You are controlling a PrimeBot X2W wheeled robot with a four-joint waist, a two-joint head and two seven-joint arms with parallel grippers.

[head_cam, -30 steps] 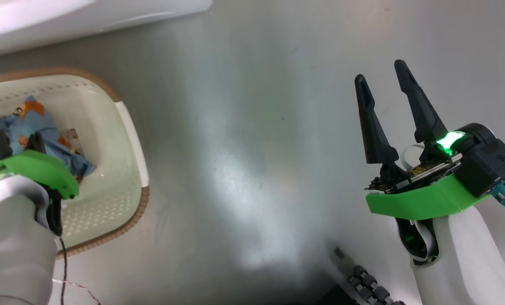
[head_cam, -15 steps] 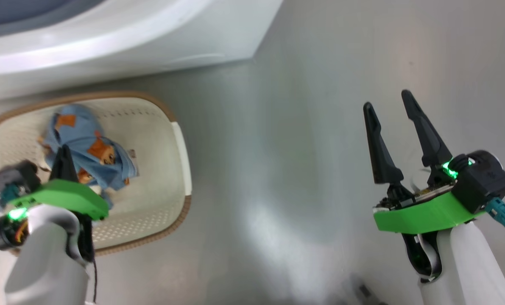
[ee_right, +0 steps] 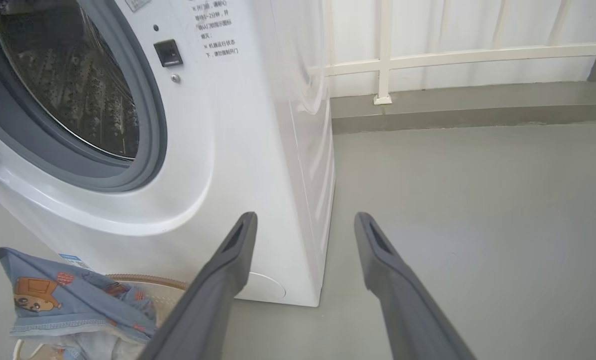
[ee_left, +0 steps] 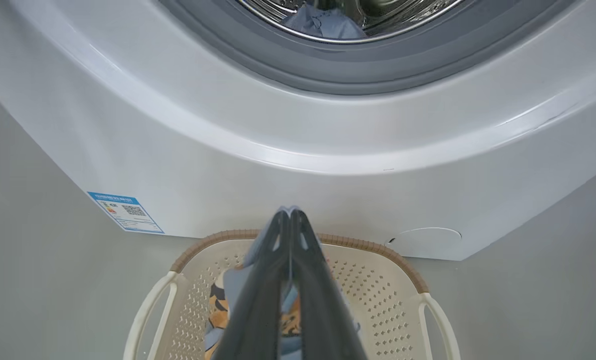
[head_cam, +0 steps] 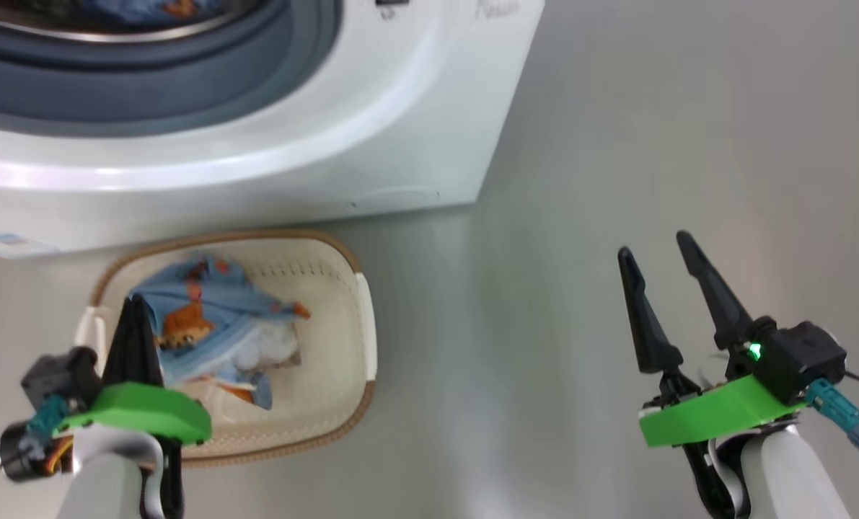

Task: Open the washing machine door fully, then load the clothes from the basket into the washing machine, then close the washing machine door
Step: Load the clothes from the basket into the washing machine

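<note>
The clothes (head_cam: 216, 317) are one bunched piece of light blue fabric printed with orange and cream bears, with white lining showing at its near right. The left gripper (head_cam: 137, 306) has its fingers pressed together on a fold of the fabric. From that pinch at the left, the piece drapes down and to the right over the basket (head_cam: 363, 310). The left gripper's fingers point away toward the front of the washing machine (head_cam: 400, 108). The cream perforated basket has a brown rim and a handle at its left and right ends. It stands on the grey floor (head_cam: 653, 108) at the left, just in front of the machine. The machine's round opening faces the near side, and more blue fabric (ee_left: 323, 22) lies in the steel drum. Well apart at the right, the right gripper (head_cam: 653, 244) is over bare floor with its fingers spread, holding nothing and pointing far and slightly left.
</note>
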